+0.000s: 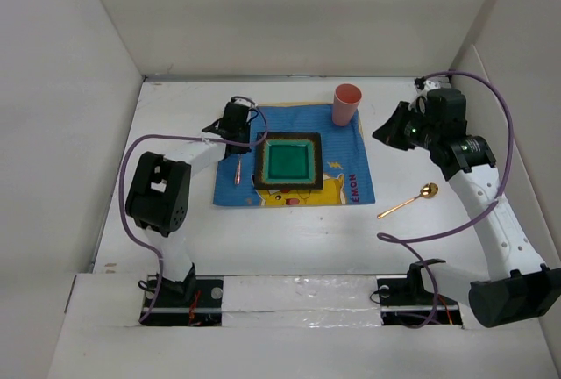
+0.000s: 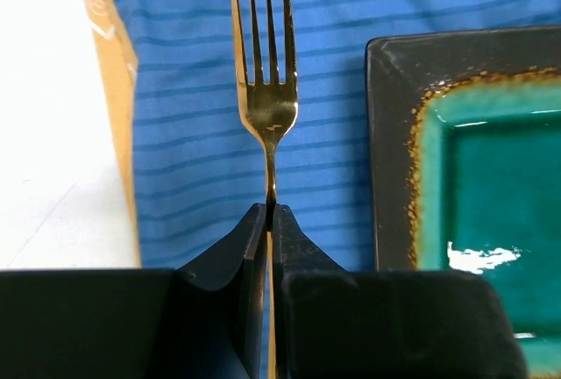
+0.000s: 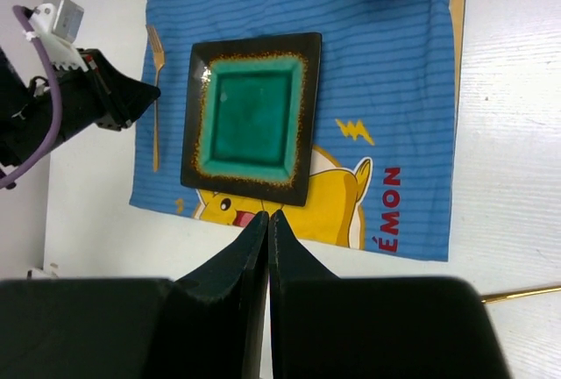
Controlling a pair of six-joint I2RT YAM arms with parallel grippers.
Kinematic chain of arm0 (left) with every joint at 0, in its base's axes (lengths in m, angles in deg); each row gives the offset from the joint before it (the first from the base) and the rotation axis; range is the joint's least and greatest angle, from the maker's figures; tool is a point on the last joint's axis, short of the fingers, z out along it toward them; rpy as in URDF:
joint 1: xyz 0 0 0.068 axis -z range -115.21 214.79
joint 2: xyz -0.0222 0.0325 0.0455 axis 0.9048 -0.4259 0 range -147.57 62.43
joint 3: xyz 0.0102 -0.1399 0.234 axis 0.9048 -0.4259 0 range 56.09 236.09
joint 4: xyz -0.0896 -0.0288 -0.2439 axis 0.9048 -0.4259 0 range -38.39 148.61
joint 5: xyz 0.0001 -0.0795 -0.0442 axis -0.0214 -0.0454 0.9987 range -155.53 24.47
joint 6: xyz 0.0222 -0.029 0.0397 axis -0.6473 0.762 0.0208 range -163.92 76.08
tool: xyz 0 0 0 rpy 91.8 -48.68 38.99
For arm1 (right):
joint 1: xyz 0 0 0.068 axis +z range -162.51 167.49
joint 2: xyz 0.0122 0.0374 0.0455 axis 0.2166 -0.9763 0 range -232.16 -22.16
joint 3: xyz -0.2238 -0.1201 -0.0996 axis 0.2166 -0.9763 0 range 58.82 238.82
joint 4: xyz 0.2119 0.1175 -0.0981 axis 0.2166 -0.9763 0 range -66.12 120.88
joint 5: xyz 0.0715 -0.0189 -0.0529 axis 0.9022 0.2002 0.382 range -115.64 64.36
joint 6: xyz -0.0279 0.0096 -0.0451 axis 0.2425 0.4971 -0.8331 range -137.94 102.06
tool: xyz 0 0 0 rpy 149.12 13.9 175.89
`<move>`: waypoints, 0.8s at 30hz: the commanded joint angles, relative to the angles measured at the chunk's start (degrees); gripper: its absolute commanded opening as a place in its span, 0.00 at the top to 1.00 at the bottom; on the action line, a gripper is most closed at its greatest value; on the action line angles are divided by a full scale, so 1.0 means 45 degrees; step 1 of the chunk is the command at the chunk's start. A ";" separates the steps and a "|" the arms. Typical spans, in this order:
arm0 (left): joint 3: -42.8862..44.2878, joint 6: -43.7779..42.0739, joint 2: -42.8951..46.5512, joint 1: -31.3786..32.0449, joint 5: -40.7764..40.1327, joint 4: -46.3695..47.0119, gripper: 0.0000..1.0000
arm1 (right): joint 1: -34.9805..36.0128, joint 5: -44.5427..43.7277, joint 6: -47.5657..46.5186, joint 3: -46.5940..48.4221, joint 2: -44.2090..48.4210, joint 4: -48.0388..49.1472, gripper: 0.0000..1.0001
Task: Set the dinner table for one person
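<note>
Nearest to us, in the left wrist view, the left tool (image 2: 270, 208) has its two black fingers pressed together on the thin handle of a gold fork (image 2: 267, 107). A gold line shows in the slit between them. The fork's tines point to 12 o'clock in that view, over a blue striped placemat (image 2: 193, 133). We cannot tell whether the fork rests on the cloth or hangs just above it. Just beside it at 3 o'clock lies a square plate (image 2: 390, 133) with a black rim and a green centre.

In the right wrist view, the right tool (image 3: 268, 214) has its fingers closed against each other with nothing between them. It is held high enough that we see the whole plate below it.

From the top view, the white desk (image 1: 298, 239) fills the middle, walled by white panels at 9, 12 and 3 o'clock. A silver tape strip (image 1: 307, 289) runs along its 6 o'clock edge. The placemat lies on the desk toward 12 o'clock, with the plate on its middle and the fork at the plate's 9 o'clock. A pink cup (image 1: 346, 103) stands upright on the mat at the plate's 1 o'clock. A gold spoon (image 1: 410, 201) lies on the bare desk at the plate's 4 o'clock, off the mat, and the right tool is well apart from it.
</note>
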 commanded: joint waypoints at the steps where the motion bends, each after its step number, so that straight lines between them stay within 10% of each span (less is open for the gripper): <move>1: -0.0079 -0.0048 -0.0340 -0.0021 0.0060 0.0694 1.00 | 0.0112 -0.0126 -0.0456 -0.0079 0.0237 -0.0071 0.91; 12: 0.0253 0.0557 -0.0929 -0.0138 -0.0602 0.0050 0.98 | 0.0112 -0.0750 -0.0494 0.0018 0.0003 -0.0207 0.77; 19: 0.0409 0.1006 -0.0421 -0.0138 -0.1033 -0.0418 0.67 | -0.0005 -0.2095 -0.0124 -0.0642 0.0120 -0.0754 0.59; 24: 0.0624 0.1456 0.0476 -0.0138 -0.0818 -0.0595 0.57 | -0.0803 -0.3890 0.1261 -0.2633 0.1601 -0.0209 0.70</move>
